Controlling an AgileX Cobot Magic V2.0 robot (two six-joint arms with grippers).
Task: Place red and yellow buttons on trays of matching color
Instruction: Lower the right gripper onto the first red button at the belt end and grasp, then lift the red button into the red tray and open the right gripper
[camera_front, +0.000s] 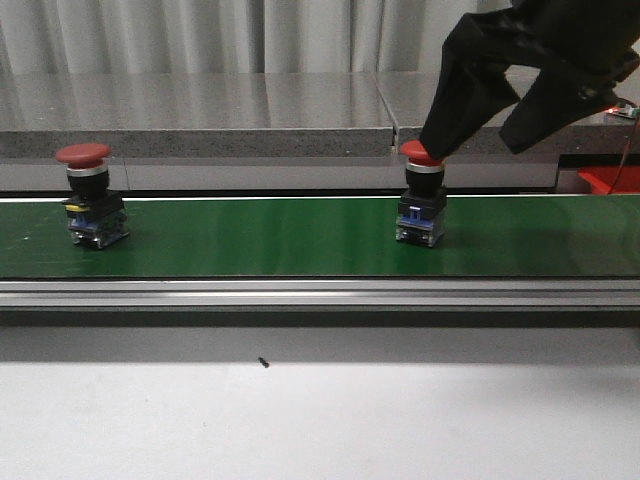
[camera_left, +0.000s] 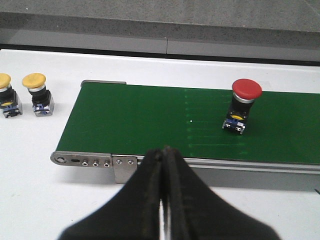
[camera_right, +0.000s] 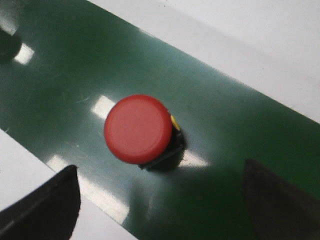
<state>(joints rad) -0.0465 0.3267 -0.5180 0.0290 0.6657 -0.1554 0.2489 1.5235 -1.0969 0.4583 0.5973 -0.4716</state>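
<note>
Your right gripper (camera_front: 470, 130), spread wide, hangs over the red button (camera_front: 421, 205) right of centre on the belt (camera_front: 250, 235). Next: lower, pinch its cap.

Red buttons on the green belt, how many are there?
2. One red button stands at the belt's left end; the other red button stands right of centre, under the right gripper's open fingers. More may lie outside the views.

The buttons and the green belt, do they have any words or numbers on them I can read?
None can be read.
Red button under the right tool: no words visible.
Left red button: small yellow label, too blurred.
Yellow buttons: nothing legible.
Green belt: plain.
</note>
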